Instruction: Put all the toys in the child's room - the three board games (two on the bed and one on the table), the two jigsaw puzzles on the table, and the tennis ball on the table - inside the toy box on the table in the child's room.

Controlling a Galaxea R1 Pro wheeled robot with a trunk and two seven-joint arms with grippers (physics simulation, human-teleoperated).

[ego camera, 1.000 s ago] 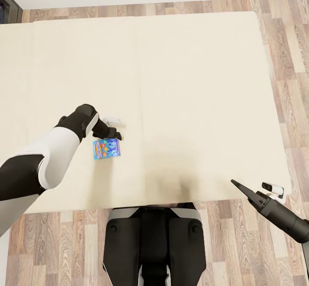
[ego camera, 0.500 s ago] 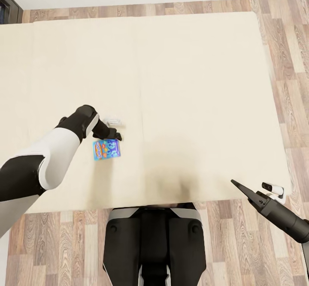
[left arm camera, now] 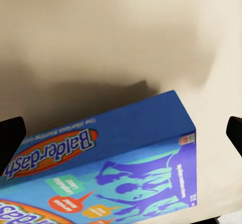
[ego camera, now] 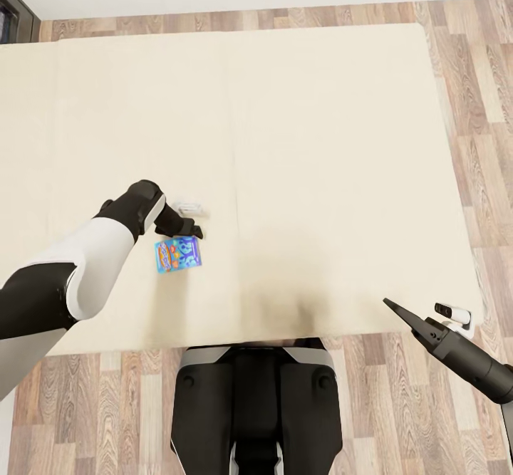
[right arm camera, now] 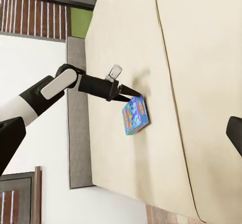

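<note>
The beige bed (ego camera: 320, 176) runs off the head view's left edge. Near its front edge lies the small blue board game (ego camera: 177, 253), flat, its lid legible in the left wrist view (left arm camera: 116, 168). The left tool (ego camera: 192, 231) hovers at its far edge, fingers spread wide. The right tool (ego camera: 396, 309) hangs over the bed's corner; its opening cannot be told.

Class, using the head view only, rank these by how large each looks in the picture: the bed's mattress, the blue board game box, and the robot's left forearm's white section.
1. The bed, by far the largest.
2. The white forearm section of the left arm.
3. The blue board game, smallest.
The arm is nearer the camera, so its look may overstate its true size.
</note>
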